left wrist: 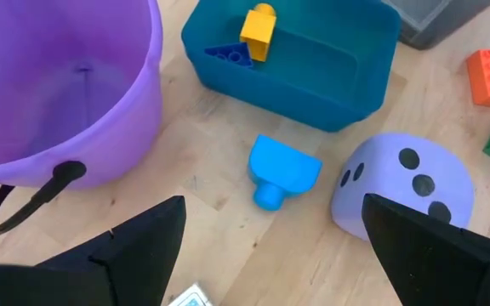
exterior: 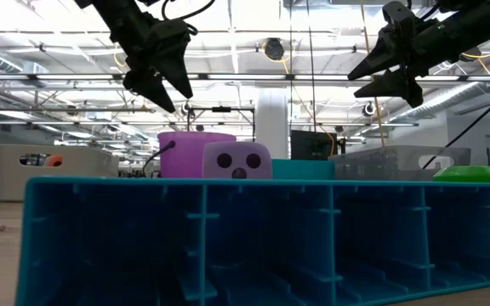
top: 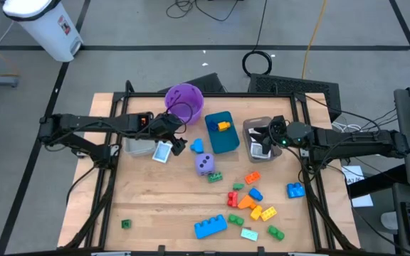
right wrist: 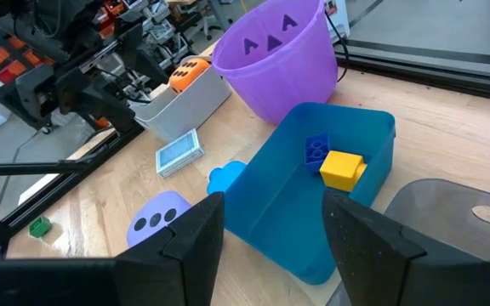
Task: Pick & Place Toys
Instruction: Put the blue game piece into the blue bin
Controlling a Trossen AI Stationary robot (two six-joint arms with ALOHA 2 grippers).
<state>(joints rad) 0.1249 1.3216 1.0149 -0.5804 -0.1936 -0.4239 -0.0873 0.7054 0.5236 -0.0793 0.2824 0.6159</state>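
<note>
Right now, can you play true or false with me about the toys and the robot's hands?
1. A yellow brick lies in the teal bin. True.
2. The purple die is inside the purple bucket. False: it sits on the table, near the teal bin.
3. The left hand is open and holds nothing. True.
4. An orange die sits in the grey bin. True.
5. The big blue brick is in the right hand. False: it lies on the table, at the front edge.
</note>
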